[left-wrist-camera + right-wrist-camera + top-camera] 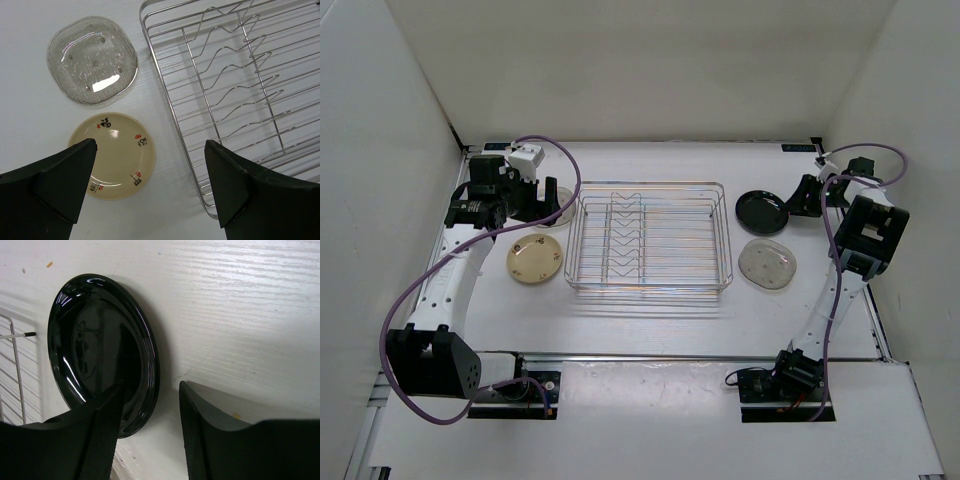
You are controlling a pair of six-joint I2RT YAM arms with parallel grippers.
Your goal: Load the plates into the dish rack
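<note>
White walls [620,70] box in my pale table [650,325]. I see the left gripper [151,146] spread wide, empty, above the cream plate [116,157]; the right gripper [151,390] straddles the black plate [95,340] rim, half open, not clamped.

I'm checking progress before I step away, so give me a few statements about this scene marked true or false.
1. The dish rack holds no plates. True.
2. The black plate lies to the left of the rack. False: it lies to its right.
3. The left hand is wide open and holds nothing. True.
4. The cream plate stands in a divider. False: it lies flat on the table beside the rack.
5. The right hand straddles the black plate's rim. True.
</note>
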